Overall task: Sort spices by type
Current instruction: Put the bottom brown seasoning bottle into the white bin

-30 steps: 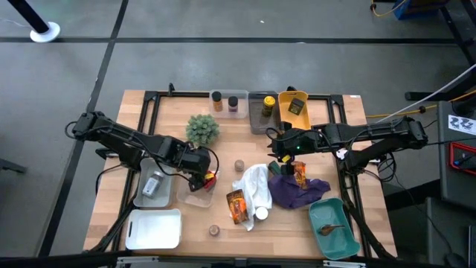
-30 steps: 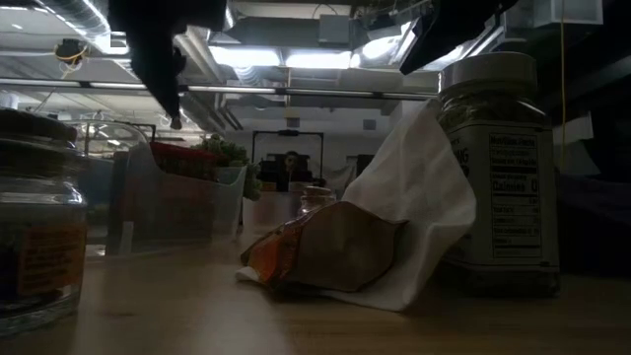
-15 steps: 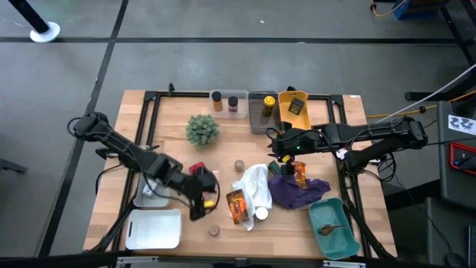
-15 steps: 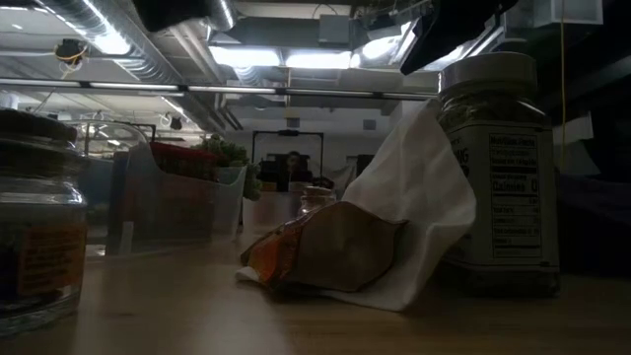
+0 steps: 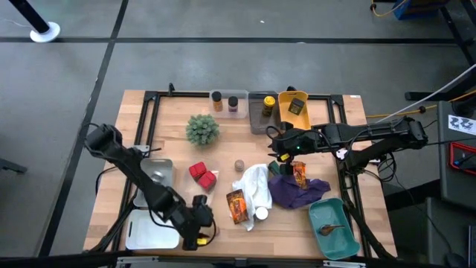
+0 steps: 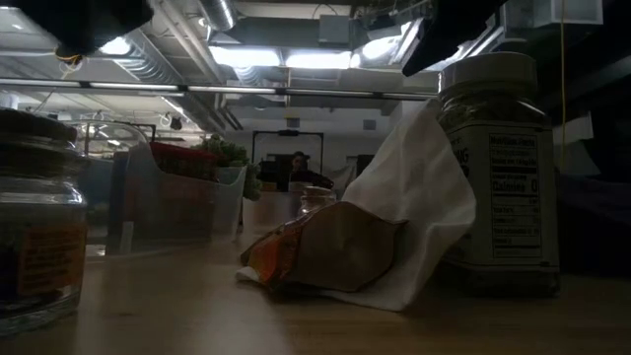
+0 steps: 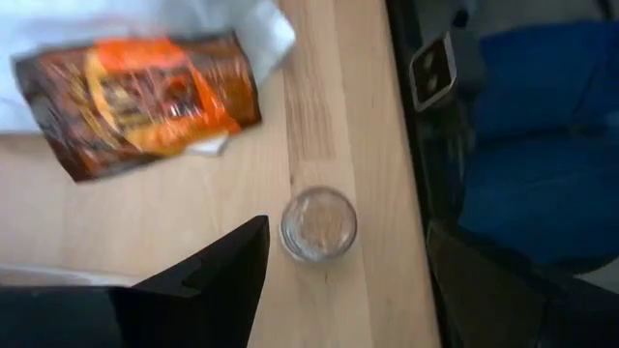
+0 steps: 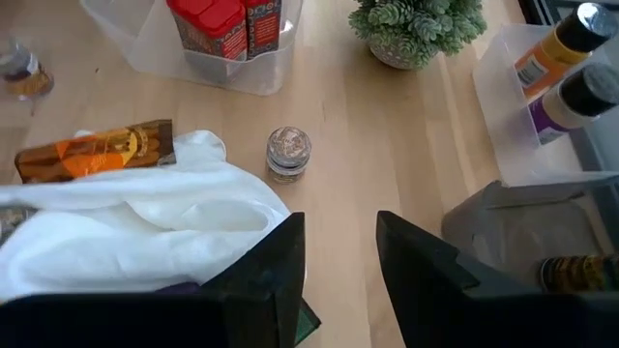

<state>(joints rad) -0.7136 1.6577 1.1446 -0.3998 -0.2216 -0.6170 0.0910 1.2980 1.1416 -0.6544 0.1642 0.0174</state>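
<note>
My left gripper (image 5: pixel 203 234) hangs open near the table's near edge, beside a small round jar (image 5: pixel 214 231). In the left wrist view that jar (image 7: pixel 318 224) stands upright on the wood just ahead of the open fingers. An orange-red foil packet (image 5: pixel 236 206) lies on the edge of a white cloth (image 5: pixel 253 187). Red tins (image 5: pixel 197 172) sit in a clear container (image 8: pixel 193 60). My right gripper (image 5: pixel 280 153) waits open above the table's middle, with bare wood between its fingers (image 8: pixel 280 280). A second small round jar (image 8: pixel 288 151) stands on the wood beyond it.
A spiky green plant (image 5: pixel 201 129), two slim jars (image 5: pixel 224 101), a clear bin (image 5: pixel 262 112) and a yellow bin (image 5: pixel 294 108) stand along the far side. A purple cloth (image 5: pixel 299 190) and a teal tray (image 5: pixel 333 227) lie at right. A white tray (image 5: pixel 154 228) lies near left.
My left gripper has swung from over the clear container with the red tins toward the table's near edge, sinking a little and turning. It has stayed open and now hangs by the small round jar. The red tins remain in the container.
</note>
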